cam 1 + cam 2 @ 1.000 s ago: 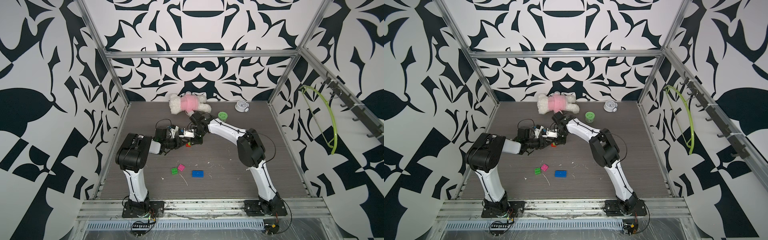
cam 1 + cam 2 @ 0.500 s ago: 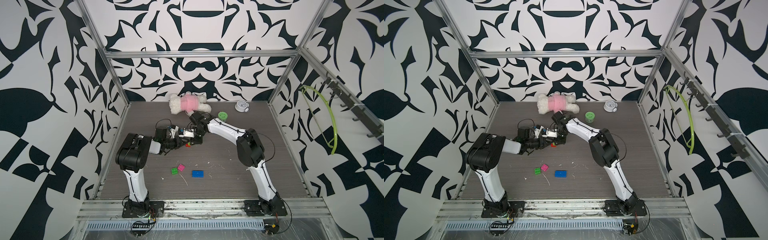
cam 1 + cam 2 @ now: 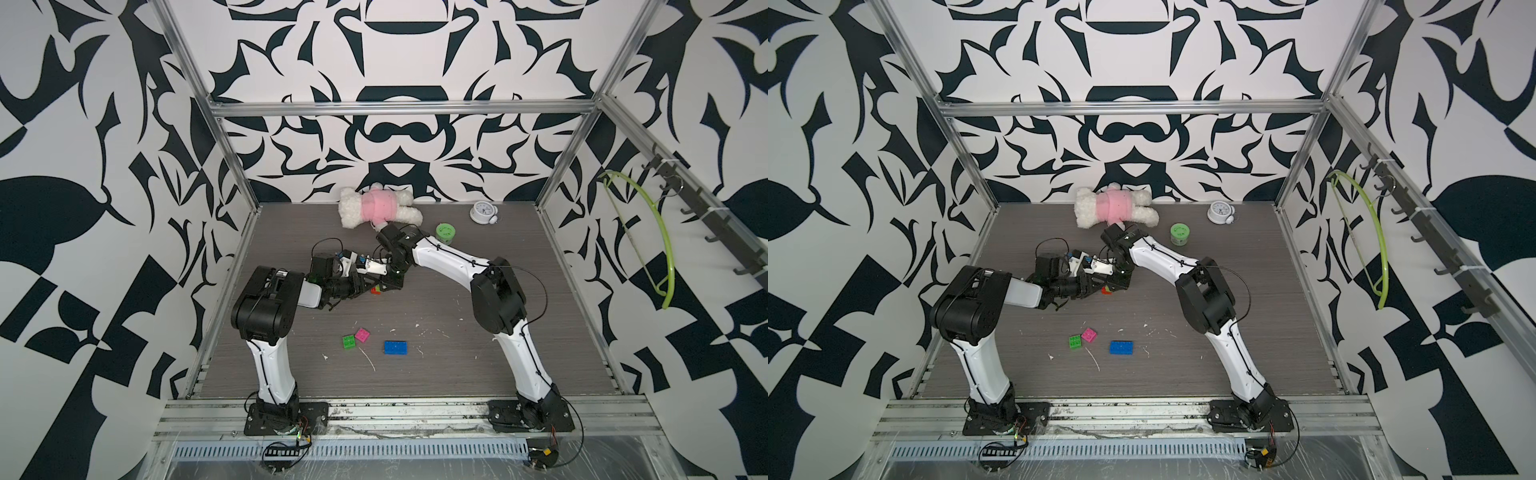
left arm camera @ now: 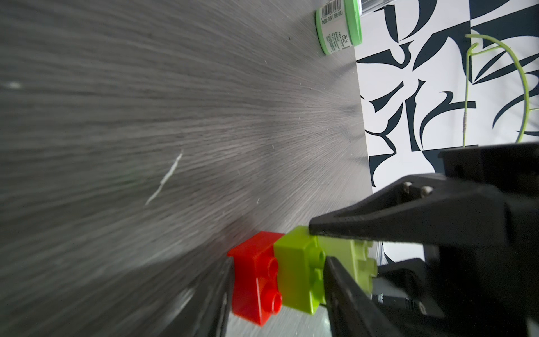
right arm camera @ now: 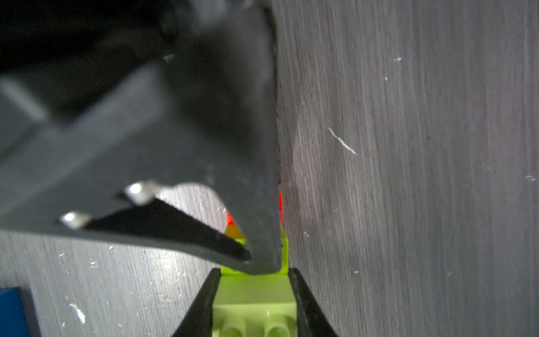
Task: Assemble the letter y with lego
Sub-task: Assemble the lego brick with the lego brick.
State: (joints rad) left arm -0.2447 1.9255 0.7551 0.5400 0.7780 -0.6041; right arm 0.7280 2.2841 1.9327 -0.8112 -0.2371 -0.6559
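So here's where I'm at. My left fingers [image 4: 318, 243] are around the red and lime bricks, one finger on each side of them. The right wrist view shows another pinch at the other end. The pale yellow-green brick sits in a row with the lime brick [image 4: 300, 277] and the red brick [image 4: 256, 286], all three touching end to end.

My right fingers [image 5: 259, 259] are about a brick's width apart at the pale yellow-green end. The pale yellow-green brick shows between them, so I read that as a pinch on that brick.

Both arms meet around the middle of the counter [image 3: 457, 374], toward the back, and in both top views the red brick is just a speck between the two sets of fingers. I honestly can't tell if the row touches the counter or hangs just above it.

The other lego lies loose nearer the front. The green brick [image 3: 349, 342] and pink brick [image 3: 362, 334] are just beside each other, and the blue brick [image 3: 395, 347] is near them on my right side.

Along the back there's a green-lidded jar [image 3: 445, 230], a plush toy [image 3: 376, 208] and a small clock [image 3: 482, 212].
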